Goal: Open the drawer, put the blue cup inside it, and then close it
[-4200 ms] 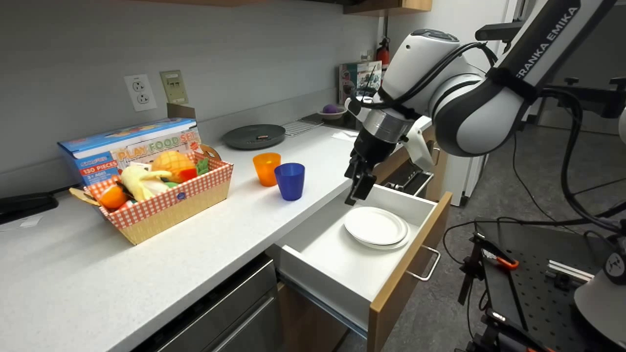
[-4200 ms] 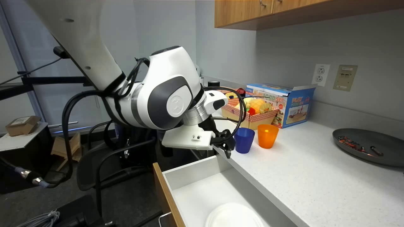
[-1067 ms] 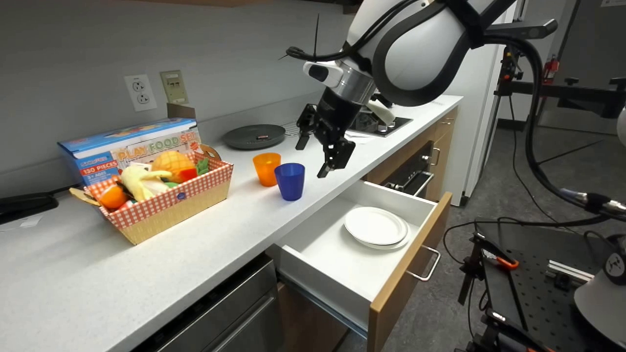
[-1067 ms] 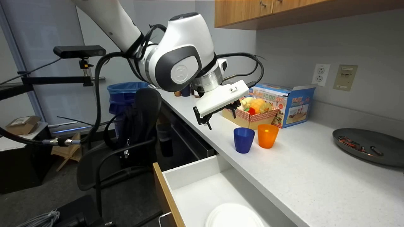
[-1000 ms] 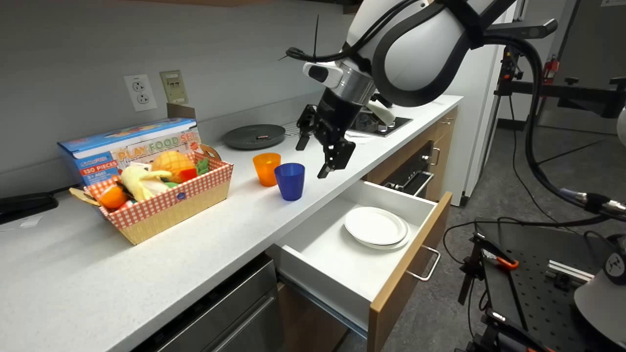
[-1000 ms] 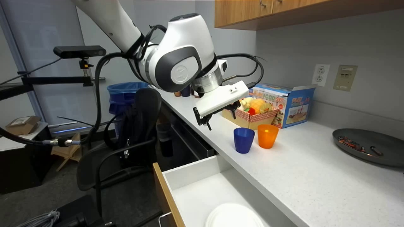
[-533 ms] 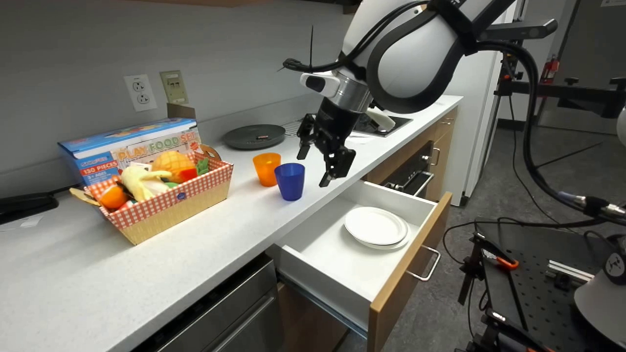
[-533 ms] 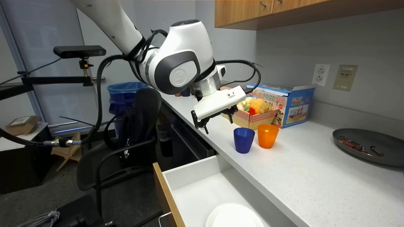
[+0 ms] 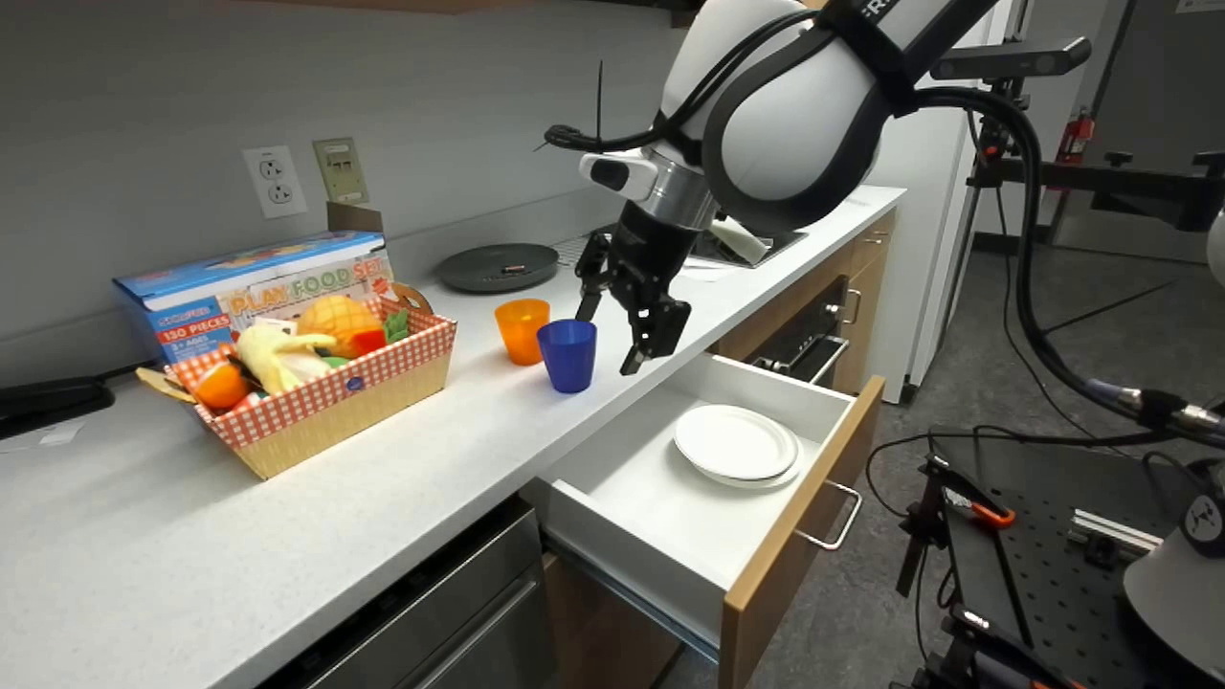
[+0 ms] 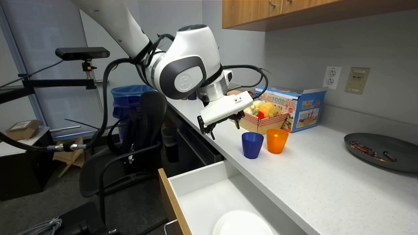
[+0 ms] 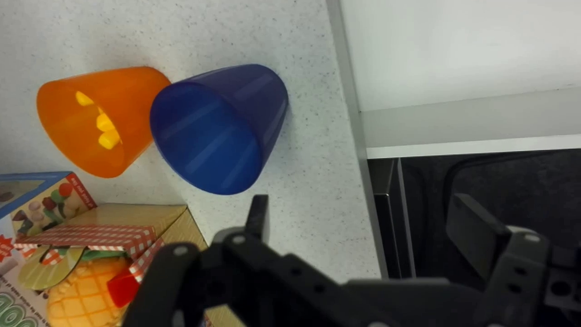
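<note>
Beginning at the left in an exterior view, one black object (image 9: 48, 404) is cut off by the edge, and I cannot tell what it is. Next comes one play food box (image 9: 287, 290), whose lower part is hidden behind one basket (image 9: 354, 411); the toy foods (image 9: 333, 322) in this basket cover each other, so I cannot count them. Above, the grey wall (image 9: 498, 105) carries one white outlet (image 9: 275, 182) and one beige cover (image 9: 340, 170). The tabletop (image 9: 364, 536), white with fine specks, runs along this wall. Near the wall lies one dark pan (image 9: 464, 273); the reddish details (image 10: 361, 148) inside it are hard to make out. Before it stand one orange cup (image 9: 521, 330), partly covered by its neighbour, and, just beside it, one blue cup (image 9: 567, 357), upright on the tabletop and close to its edge.

To the right hang the two fingers (image 9: 657, 330), spread wide apart and having hold of nothing; they are near the blue cup. Lower and more to the right, the drawer (image 9: 660, 507) is pulled out, with two white plates (image 9: 735, 440) in it, the lower one mostly hidden by the upper. The arm (image 9: 813, 134) is cut off at the top. At the far right are the dark grey floor (image 9: 957, 383), one fire extinguisher (image 9: 1075, 136), which appears small, and one black platform (image 9: 1024, 536), cut off by the edge.
</note>
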